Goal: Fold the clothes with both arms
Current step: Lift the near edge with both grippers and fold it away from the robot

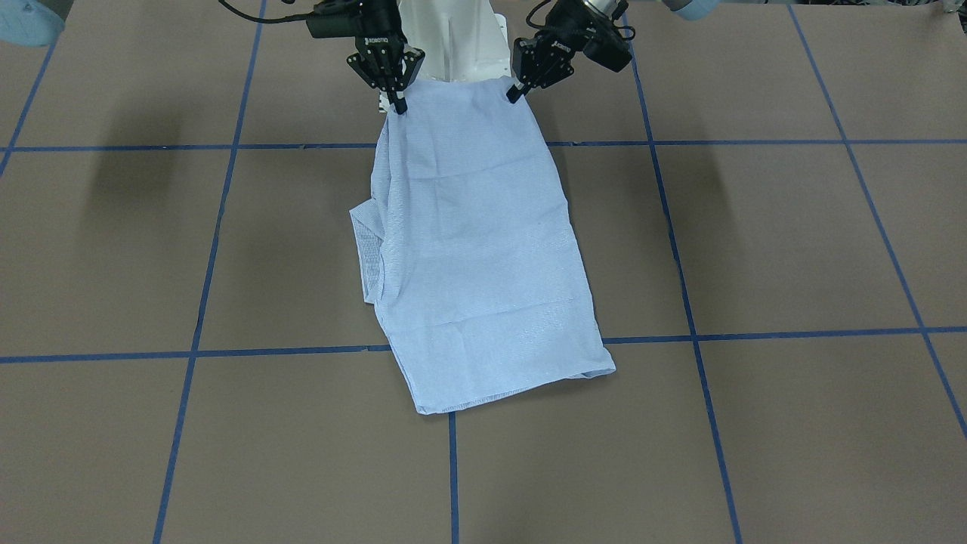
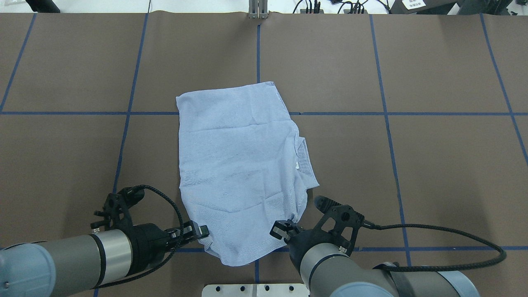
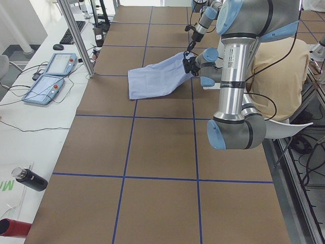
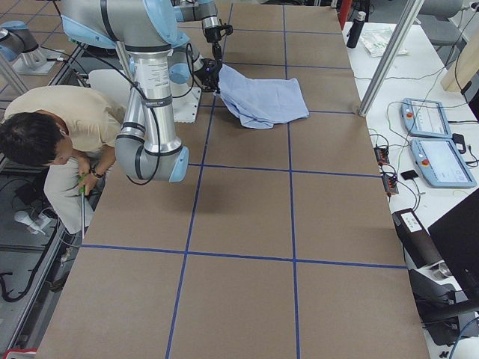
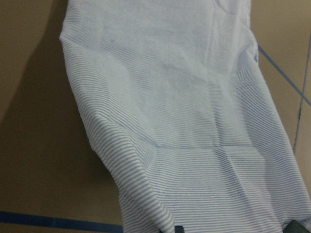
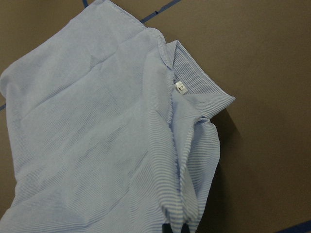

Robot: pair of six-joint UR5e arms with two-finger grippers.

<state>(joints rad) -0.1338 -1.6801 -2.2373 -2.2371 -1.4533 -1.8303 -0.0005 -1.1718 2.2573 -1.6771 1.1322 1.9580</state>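
Shirt (image 2: pixel 239 165), striped pale blue and already narrowed to a long panel, lies mid-table (image 2: pixel 412 165), its far end flat and its near end raised off the surface by the robot. The left gripper (image 2: pixel 201 232) pinches the near left corner and the right gripper (image 2: pixel 288 225) the near right one, fingers closed on cloth. A sleeve (image 6: pixel 204 92) pokes out along the right side. I'd say the lengthwise fold is starting: both corners need carrying up and toward the far edge together, level, so the halves land square.
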